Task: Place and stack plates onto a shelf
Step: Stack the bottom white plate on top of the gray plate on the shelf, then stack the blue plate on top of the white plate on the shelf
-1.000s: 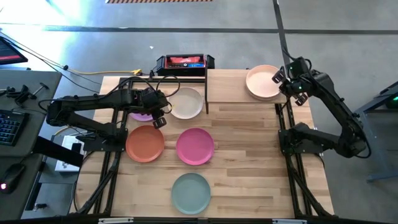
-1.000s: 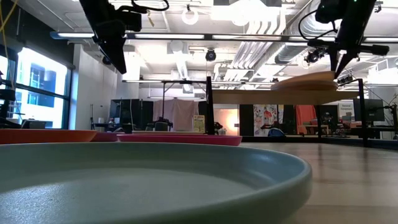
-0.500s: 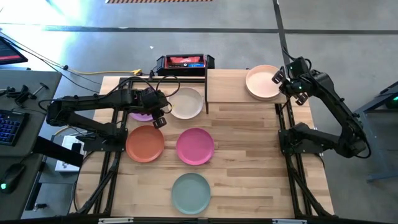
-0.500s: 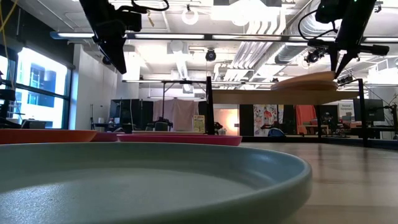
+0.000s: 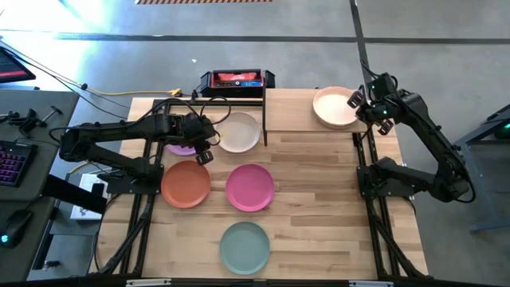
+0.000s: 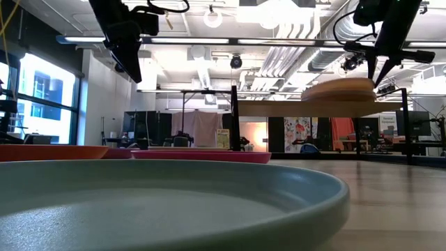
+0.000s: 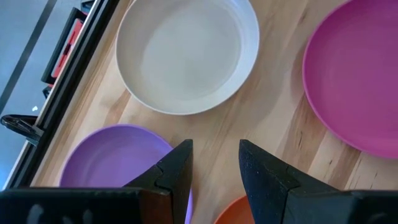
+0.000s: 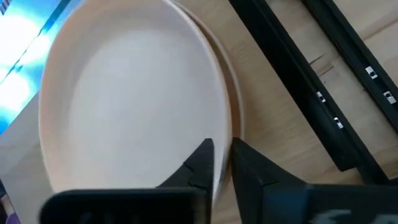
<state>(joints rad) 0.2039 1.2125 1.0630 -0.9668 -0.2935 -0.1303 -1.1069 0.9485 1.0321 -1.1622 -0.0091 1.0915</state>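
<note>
The peach plate is lying on the shelf, seemingly atop another plate whose edge is peeking out beneath it in the right wrist view. The right pincer is straddling its rim with jaws parted only a little, apparently letting go. Five plates are waiting on the counter: purple, cream-white, orange, pink and pale teal. The left pincer is hovering open between the purple and cream-white ones, holding nothing. Most stacking appears undone.

A pale teal plate fills the foreground on the counter, while the right end effector hangs at the peach plate on the shelf.
</note>
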